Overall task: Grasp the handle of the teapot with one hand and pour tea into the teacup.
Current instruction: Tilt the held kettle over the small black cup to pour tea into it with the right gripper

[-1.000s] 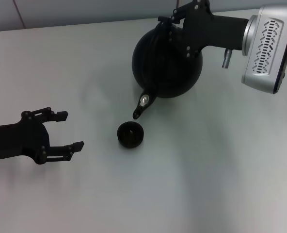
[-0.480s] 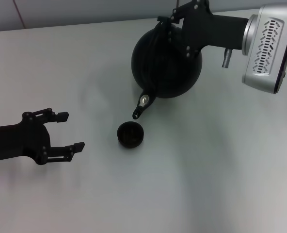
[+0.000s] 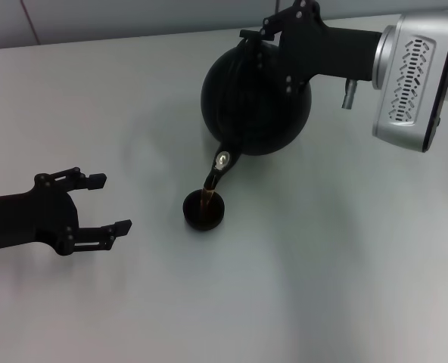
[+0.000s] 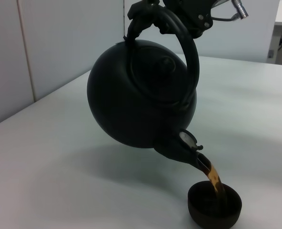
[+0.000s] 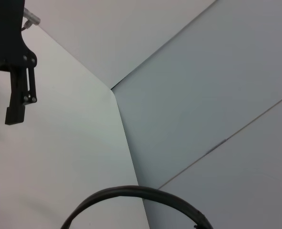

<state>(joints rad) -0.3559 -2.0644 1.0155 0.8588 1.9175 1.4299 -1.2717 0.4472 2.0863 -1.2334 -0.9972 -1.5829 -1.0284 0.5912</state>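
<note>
R gripper clenched on handle, tipping teapot so spout sits over teacup at teapot's 7 o'clock. Tea streams into cup. L gripper idle w/ fingers spread, at cup's 9 o'clock, well apart.

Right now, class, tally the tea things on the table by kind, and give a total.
Teapots: 1 (the teapot, held tilted by the right gripper)
Teacups: 1 (the teacup, tea streaming in)
Total: 2

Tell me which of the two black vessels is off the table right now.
The teapot, the large round one, hangs tilted from the right pincer, which holds its handle. The small teacup sits on the table, catching tea.
</note>
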